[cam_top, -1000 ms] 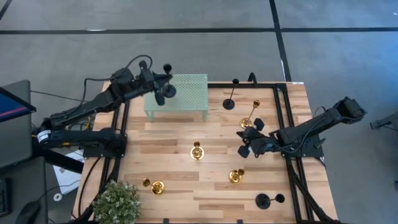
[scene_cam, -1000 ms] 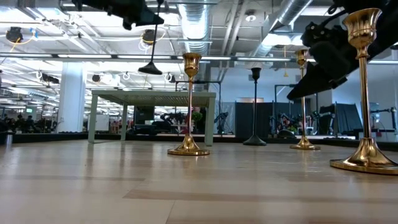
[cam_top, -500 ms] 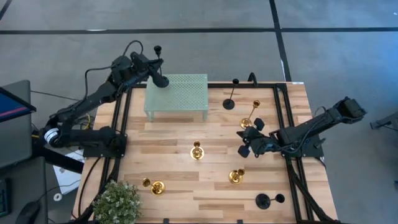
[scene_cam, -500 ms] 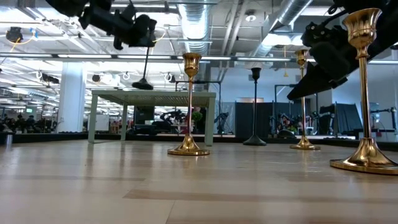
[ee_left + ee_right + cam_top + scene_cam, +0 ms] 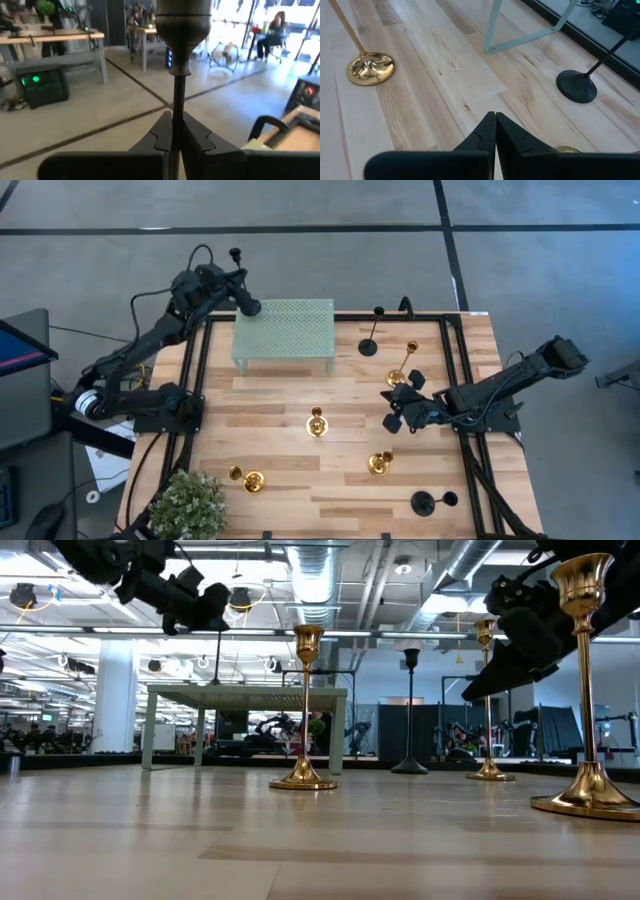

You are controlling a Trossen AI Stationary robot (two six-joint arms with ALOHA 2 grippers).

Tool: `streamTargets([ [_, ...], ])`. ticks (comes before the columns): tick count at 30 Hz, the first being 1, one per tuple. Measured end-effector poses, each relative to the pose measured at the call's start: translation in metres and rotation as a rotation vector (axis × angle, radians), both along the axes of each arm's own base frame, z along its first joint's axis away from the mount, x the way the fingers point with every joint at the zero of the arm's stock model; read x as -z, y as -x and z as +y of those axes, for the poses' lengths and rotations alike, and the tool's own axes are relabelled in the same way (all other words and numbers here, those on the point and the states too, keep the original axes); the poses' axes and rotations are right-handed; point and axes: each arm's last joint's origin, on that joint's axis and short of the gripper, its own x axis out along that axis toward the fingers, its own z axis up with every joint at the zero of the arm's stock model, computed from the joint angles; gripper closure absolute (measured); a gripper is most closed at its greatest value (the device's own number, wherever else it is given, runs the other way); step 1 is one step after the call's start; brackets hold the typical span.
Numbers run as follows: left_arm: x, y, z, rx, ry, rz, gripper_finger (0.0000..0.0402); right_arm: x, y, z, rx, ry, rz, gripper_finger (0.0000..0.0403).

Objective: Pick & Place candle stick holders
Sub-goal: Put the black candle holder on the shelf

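**Left arm holds a black holder above the back-left corner**

In the left wrist view we see the jaws of the left gripper [image 5: 176, 137] pinching the thin stem of a black candle stick holder [image 5: 178, 60], its cup pointing up, across the line of the fingers. From above, this held holder is upright and only looks tilted, with its long axis running from the round base near the mesh stand [image 5: 285, 330] up and away to the cup end beyond the surface [image 5: 290, 395] edge. The left gripper [image 5: 232, 292] is raised at the back-left corner.

The right gripper [image 5: 400, 408] rests low over the right half of the surface, and its jaws are pressed together with nothing between them.

The other holders stand upright, long axis vertical: a second black holder [image 5: 370, 340] beside the stand, a tall gold holder [image 5: 400, 372] near the right gripper, a gold holder [image 5: 317, 423] at the middle, another gold one [image 5: 380, 464] toward the front, a fourth gold one [image 5: 250, 480] at the front left by the green plant [image 5: 190, 505], and a third black holder [image 5: 425, 503] at the front right.
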Motion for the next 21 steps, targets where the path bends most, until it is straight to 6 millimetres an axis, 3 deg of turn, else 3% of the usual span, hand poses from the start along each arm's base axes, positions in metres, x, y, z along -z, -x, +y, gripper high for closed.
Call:
streamTargets([
  [3, 0.000, 0.003, -0.005, 0.004, -0.061, -0.042, 0.0388, 0.000, 0.000, 0.000, 0.000, 0.000, 0.000, 0.0403],
  [7, 0.012, 0.004, -0.005, 0.002, -0.019, -0.013, 0.0388, 0.000, 0.000, 0.000, 0.001, 0.000, -0.003, 0.0403],
  [21, 0.015, 0.002, -0.005, 0.002, -0.022, -0.004, 0.0388, -0.003, -0.003, 0.001, -0.011, 0.014, -0.030, 0.0403],
])
